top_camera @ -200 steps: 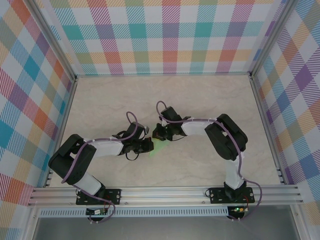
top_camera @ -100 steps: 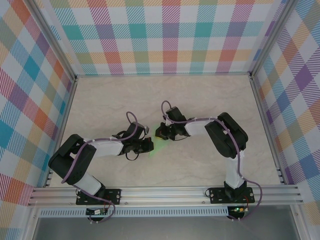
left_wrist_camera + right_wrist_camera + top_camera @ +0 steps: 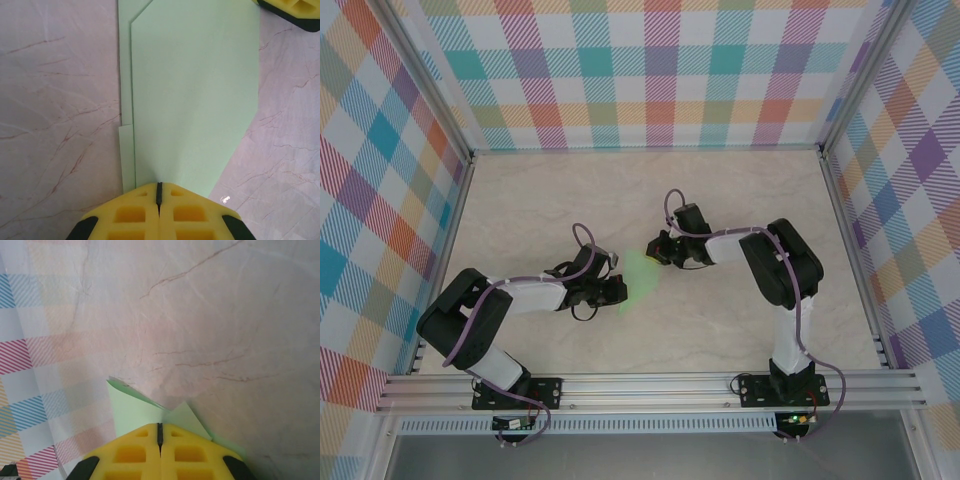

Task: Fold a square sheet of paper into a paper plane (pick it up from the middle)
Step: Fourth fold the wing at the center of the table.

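The square sheet of paper is pale green and folded into a layered, tapering, plane-like wedge, stretched between both grippers at the table's middle. My left gripper is shut on its near narrow end; in the left wrist view the paper runs away from the jaws with a folded strip along its left edge. My right gripper is shut on the far end, where two green flaps fan out to either side of the jaws. The right gripper's yellow fingers show in the left wrist view's top right corner.
The marble tabletop is bare around the paper. Plaid walls close in the back and both sides, and one appears at the left of the right wrist view. An aluminium rail runs along the near edge.
My right gripper has moved right and away from the left one, sliding along the paper so more green shows between them. The left arm has stayed still.
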Robot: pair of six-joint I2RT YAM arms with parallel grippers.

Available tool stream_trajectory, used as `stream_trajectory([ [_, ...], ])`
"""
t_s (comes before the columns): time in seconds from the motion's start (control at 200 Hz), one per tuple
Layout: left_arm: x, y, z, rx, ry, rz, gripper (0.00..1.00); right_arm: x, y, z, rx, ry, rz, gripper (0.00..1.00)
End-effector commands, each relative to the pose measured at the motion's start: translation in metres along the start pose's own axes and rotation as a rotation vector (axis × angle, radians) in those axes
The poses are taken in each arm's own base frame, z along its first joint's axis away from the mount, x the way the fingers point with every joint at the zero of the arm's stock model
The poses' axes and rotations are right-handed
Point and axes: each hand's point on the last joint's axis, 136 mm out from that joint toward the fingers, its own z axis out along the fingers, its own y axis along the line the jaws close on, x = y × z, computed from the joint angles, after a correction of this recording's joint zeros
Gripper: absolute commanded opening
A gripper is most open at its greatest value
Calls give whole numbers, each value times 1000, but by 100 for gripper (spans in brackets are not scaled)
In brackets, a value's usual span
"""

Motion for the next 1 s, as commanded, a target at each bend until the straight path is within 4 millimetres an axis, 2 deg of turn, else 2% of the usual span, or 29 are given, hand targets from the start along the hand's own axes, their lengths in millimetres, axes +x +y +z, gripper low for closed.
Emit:
stream_trajectory([
  [0.0, 62, 63, -2, -226, 191, -57, 0, -27, -29, -4, 92, -85, 8, 0],
  [0.145, 63, 64, -3, -225, 191, -58, 0, -39, -24, -13, 72, -100, 9, 0],
  [0.235, 63, 63, -3, -226, 190, -57, 0, -43, -7, -24, 50, -107, -27, 0],
  [0.325, 61, 62, -4, -221, 184, -56, 0, -41, 17, -35, 0, -91, -72, 0],
  [0.44, 59, 61, -3, -219, 180, -55, 0, -17, 41, -40, -32, -53, -119, 0],
  [0.61, 57, 59, -4, -214, 174, -56, 0, 31, 52, -18, -54, 48, -128, 0],
  [0.765, 55, 57, -4, -211, 174, -55, 0, 61, 47, 5, -43, 124, -120, 0],
  [0.995, 52, 51, -5, -195, 172, -51, 1, 72, 6, 18, 58, 141, -82, 0],
])
